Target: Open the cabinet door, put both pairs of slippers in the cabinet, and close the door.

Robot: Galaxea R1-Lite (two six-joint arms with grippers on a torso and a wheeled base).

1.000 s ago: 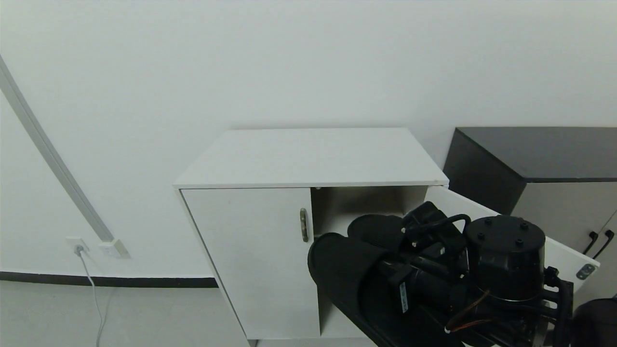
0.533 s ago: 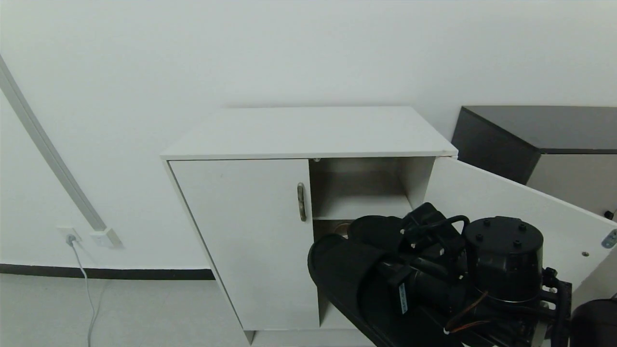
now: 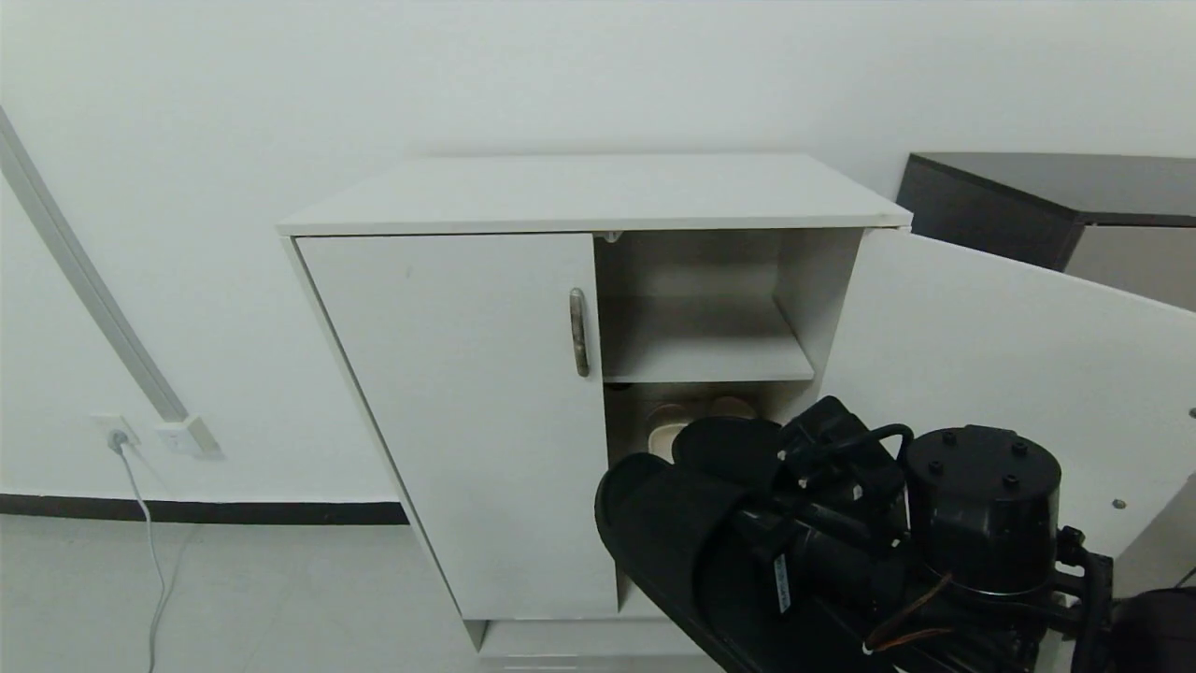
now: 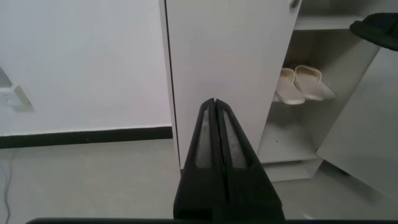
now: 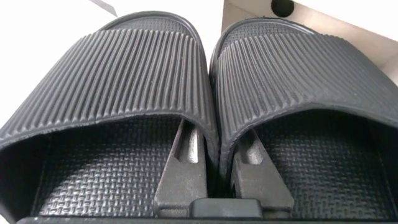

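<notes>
Black slippers (image 5: 149, 68) hide most of the right gripper (image 5: 216, 152) pinching them; left gripper (image 4: 214, 112) is squeezed closed (nothing in it).

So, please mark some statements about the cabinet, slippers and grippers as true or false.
1. The right door of the cabinet stands open. True.
2. The right gripper holds nothing. False: it is shut on the black slippers.
3. Beige slippers lie inside the cabinet, below the shelf. True.
4. The left gripper is open. False: it is shut and empty.
5. The left door is open. False: it is closed.
</notes>
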